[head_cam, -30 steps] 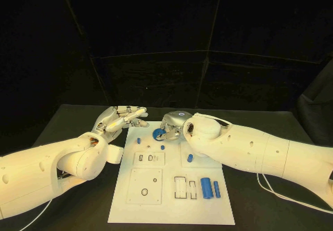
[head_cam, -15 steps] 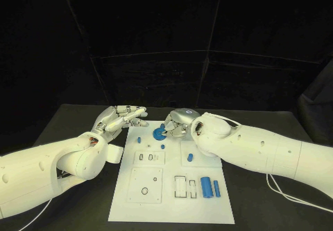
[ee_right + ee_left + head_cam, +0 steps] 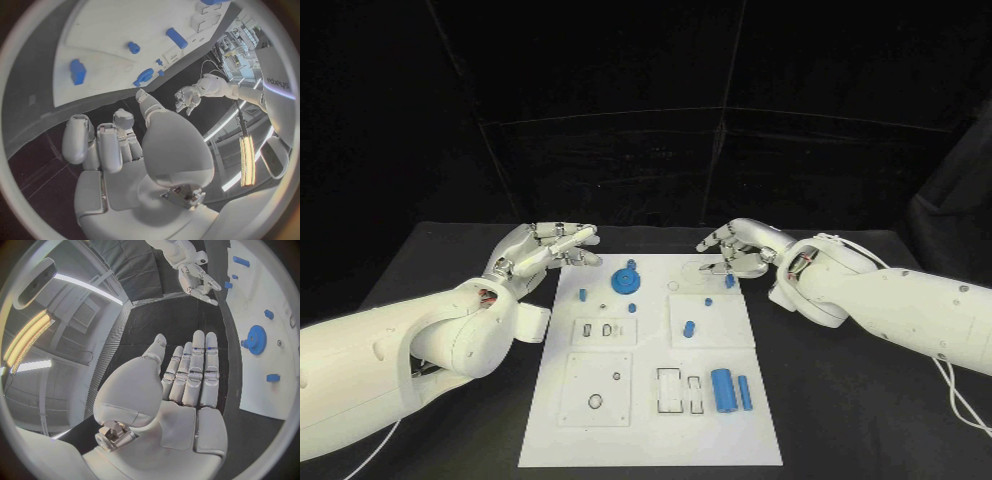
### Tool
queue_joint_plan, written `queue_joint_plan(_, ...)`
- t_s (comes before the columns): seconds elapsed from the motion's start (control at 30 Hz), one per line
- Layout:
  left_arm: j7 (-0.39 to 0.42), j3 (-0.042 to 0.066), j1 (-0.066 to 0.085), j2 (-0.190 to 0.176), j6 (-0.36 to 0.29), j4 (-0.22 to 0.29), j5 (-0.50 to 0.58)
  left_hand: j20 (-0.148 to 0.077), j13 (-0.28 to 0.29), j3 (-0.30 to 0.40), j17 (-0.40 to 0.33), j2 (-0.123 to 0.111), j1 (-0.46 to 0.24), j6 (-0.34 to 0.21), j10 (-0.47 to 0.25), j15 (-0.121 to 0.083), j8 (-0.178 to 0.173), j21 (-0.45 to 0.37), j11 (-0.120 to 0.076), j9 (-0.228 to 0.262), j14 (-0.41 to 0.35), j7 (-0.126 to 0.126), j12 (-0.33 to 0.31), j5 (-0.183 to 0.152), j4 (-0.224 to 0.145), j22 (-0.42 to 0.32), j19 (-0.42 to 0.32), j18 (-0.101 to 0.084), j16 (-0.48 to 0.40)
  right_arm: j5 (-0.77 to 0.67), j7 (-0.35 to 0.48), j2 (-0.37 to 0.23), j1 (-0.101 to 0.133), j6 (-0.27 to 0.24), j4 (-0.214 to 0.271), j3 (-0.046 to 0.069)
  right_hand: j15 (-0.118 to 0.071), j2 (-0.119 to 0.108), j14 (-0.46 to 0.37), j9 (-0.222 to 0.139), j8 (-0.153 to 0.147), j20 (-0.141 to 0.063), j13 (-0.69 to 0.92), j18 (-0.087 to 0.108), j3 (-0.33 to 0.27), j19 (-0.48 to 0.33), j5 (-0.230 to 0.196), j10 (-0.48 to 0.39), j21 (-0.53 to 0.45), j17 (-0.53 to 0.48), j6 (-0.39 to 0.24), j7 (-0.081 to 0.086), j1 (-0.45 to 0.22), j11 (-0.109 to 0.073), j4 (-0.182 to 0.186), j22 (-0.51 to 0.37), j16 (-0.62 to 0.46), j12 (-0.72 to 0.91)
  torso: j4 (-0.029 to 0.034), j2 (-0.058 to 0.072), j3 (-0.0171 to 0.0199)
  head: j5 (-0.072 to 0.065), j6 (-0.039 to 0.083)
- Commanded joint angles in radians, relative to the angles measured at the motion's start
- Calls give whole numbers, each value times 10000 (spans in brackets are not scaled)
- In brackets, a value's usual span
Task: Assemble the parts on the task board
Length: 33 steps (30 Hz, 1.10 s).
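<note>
In the head view the flat white rectangular task board [image 3: 653, 420] fills the lower middle of the frame. A round blue toothed gear part [image 3: 627, 279] sits near the board's upper edge, free of both hands. The silver left hand [image 3: 545, 248], left of the gear, holds nothing, fingers close together. The silver right hand [image 3: 740, 250], at right of centre, looks empty too, its fingers loosely spread, though partly hidden.

Black drapes [image 3: 646, 120], ceiling striplights [image 3: 25, 337]
</note>
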Motion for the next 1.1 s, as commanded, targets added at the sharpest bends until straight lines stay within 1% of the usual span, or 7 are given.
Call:
queue_joint_plan(0.03, 59, 7, 12, 38, 106, -29, 14, 8, -12, 13, 18, 80, 5, 67, 61, 9, -49, -59, -7, -8, 51, -15, -50, 51, -87, -18, 95, 127, -75, 1290, 754, -323, 18, 72, -64, 0, -71, -44, 504, -13, 6, -20, -2, -24, -36, 0, -201, -38, -32, 165, 58, 4, 220, -16, -135, 19, 12, -47, -59, 7, 34, -75, 46)
queue_joint_plan(0.17, 65, 6, 9, 62, 114, -67, 14, 9, -9, 17, 25, 85, 10, 81, 78, 10, -50, -69, -10, -6, 39, -20, -54, 51, -101, -25, 89, 125, -90, 1168, 815, -691, 12, 43, -79, -4, -68, -68, 508, -18, -5, -19, -10, -25, -102, 3, -384, -26, -35, 178, 35, 9, 264, -11, -189, 20, 14, -50, -55, 19, 64, -95, 39)
queue_joint_plan(0.27, 63, 5, 8, 64, 115, -92, 14, 10, -9, 18, 27, 87, 11, 85, 83, 10, -50, -72, -11, -5, 36, -21, -55, 51, -105, -26, 88, 125, -94, 980, 809, -887, 2, 27, -134, -6, -64, -80, 508, -24, -21, -18, -23, -26, -142, 6, -444, -26, -35, 182, 2, 17, 265, -5, -202, 25, 14, -61, -24, 15, 19, -184, 22)
queue_joint_plan(0.4, 54, 4, 6, 71, 135, -124, 14, 10, -9, 18, 27, 87, 11, 86, 84, 10, -50, -72, -12, -5, 36, -21, -55, 51, -105, -27, 87, 125, -95, 833, 784, -934, -69, 38, -283, -7, -61, -94, 506, -27, -30, -16, -49, -25, -173, 3, -469, -40, -39, 173, -18, 21, 258, 0, -206, 19, 7, -87, -26, 6, 21, -204, 16)
queue_joint_plan(0.67, 40, 3, 0, 91, 188, -162, 14, 10, -9, 18, 27, 87, 11, 86, 84, 10, -50, -72, -12, -5, 36, -21, -55, 51, -105, -27, 87, 125, -95, 537, 749, -657, -413, 76, -727, -7, -59, -106, 507, -31, -39, -14, -56, -23, -194, -4, -464, -46, -45, 181, -42, 20, 288, -1, -233, 8, 10, -95, -7, 19, 23, -230, -8)
queue_joint_plan(0.8, 42, 3, -3, 91, 196, -173, 14, 10, -8, 20, 32, 88, 15, 94, 94, 11, -52, -79, -14, -4, 30, -25, -60, 51, -116, -31, 84, 125, -104, 479, 758, -466, -560, 56, -955, -6, -59, -97, 508, -33, -45, -13, -49, -23, -198, -2, -449, -40, -45, 185, -62, 20, 327, -3, -260, 12, 10, -88, -3, 22, 3, -246, -21)
queue_joint_plan(1.1, 35, 2, -7, 86, 201, -189, 14, 10, -8, 20, 32, 88, 15, 94, 94, 11, -52, -79, -14, -4, 30, -25, -60, 51, -116, -31, 84, 125, -104, 448, 780, -241, -710, 95, -1123, -5, -60, -72, 511, -32, -44, -12, -37, -24, -197, 2, -431, -28, -44, 199, -73, 17, 375, -4, -291, 16, 17, -75, -11, 13, -4, -238, -63)
